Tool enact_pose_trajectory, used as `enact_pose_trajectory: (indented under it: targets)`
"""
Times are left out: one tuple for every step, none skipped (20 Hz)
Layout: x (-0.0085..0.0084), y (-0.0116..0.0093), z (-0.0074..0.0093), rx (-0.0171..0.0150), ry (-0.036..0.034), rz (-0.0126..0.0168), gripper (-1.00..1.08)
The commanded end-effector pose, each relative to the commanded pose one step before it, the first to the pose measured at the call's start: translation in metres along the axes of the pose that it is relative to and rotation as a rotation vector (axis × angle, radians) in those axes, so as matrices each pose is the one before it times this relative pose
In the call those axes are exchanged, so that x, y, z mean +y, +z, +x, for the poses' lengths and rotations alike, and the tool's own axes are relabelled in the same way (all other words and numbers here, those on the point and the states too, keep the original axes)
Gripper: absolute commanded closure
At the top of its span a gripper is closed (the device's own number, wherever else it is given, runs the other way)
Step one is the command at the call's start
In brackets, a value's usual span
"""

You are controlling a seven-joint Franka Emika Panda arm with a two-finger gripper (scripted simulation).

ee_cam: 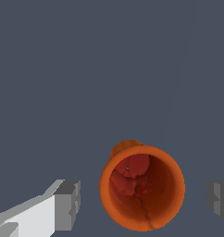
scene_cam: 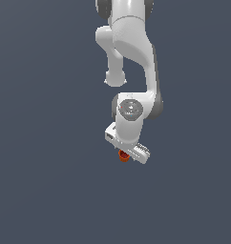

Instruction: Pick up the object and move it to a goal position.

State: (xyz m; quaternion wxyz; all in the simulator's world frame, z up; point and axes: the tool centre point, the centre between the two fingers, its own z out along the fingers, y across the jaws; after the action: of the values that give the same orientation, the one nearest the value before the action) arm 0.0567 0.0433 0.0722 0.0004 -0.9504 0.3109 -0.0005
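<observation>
My gripper (ee_cam: 142, 203) is spread wide, nothing in its grasp: one grey finger pad (ee_cam: 67, 204) stands to one side of the orange-red cup (ee_cam: 142, 187) and the other pad sits at the far edge of the wrist view, with clear gaps between each pad and the cup's rim. I look straight down into the cup's hollow, where the darker red inside shows cracked, uneven patches. The cup rests on the plain blue-grey floor (ee_cam: 86, 69) between my fingers. In the exterior view, my gripper (scene_cam: 128, 148) hangs low over the floor (scene_cam: 41, 190), and the cup (scene_cam: 123, 155) peeks out just beneath it. Above, my white arm (scene_cam: 136, 52) bends down from the top.
</observation>
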Motion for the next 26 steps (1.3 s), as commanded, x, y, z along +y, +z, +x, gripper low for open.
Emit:
enact_pose_trajectory:
  targets:
    - [0.00078, 0.01391, -0.00055, -0.00091, 0.00154, -0.00098, -0.92]
    - [-0.00014, 0.00542, -0.00035, 0.0, 0.0, 0.0, -0.92]
    - [0.00021, 0.00457, 0.00002, 0.00007, 0.00069, 0.0, -0.92]
    - [-0.00015, 0.00378, -0.00018, 0.0, 0.0, 0.0, -0.92]
    - [0.00019, 0.00292, 0.00022, 0.00008, 0.00069, 0.00001, -0.92]
    - [-0.00019, 0.00215, 0.00004, 0.0, 0.0, 0.0, -0.92]
    - [-0.00022, 0.00133, 0.00016, 0.0, 0.0, 0.0, -0.92]
    - [-0.00025, 0.00051, 0.00029, 0.0, 0.0, 0.0, -0.92]
    - [-0.00024, -0.0002, 0.00034, 0.0, 0.0, 0.0, -0.92]
    - [-0.00009, -0.0002, 0.00014, 0.0, 0.0, 0.0, -0.92]
    - [0.0, 0.0, 0.0, 0.0, 0.0, 0.0, 1.08]
    - [0.0, 0.0, 0.0, 0.0, 0.0, 0.0, 1.08]
    - [0.0, 0.0, 0.0, 0.0, 0.0, 0.0, 1.08]
    - [0.0, 0.0, 0.0, 0.0, 0.0, 0.0, 1.08]
    - [0.0, 0.0, 0.0, 0.0, 0.0, 0.0, 1.08]
    - [0.0, 0.0, 0.0, 0.0, 0.0, 0.0, 1.08]
    - [0.0, 0.0, 0.0, 0.0, 0.0, 0.0, 1.08]
    - [0.0, 0.0, 0.0, 0.0, 0.0, 0.0, 1.08]
    - [0.0, 0.0, 0.0, 0.0, 0.0, 0.0, 1.08]
    - [0.0, 0.0, 0.0, 0.0, 0.0, 0.0, 1.08]
    - [0.00003, -0.00004, -0.00006, 0.0, 0.0, 0.0, 1.08]
    - [-0.00002, -0.00028, -0.00006, 0.0, 0.0, 0.0, 1.08]
    - [-0.00005, -0.00083, -0.00018, 0.0, 0.0, 0.0, 1.08]
    - [-0.00008, -0.00139, -0.00029, 0.0, 0.0, 0.0, 1.08]
    - [-0.00011, -0.00196, -0.00041, 0.0, 0.0, 0.0, 1.08]
    - [-0.00014, -0.00253, -0.00053, 0.0, 0.0, 0.0, 1.08]
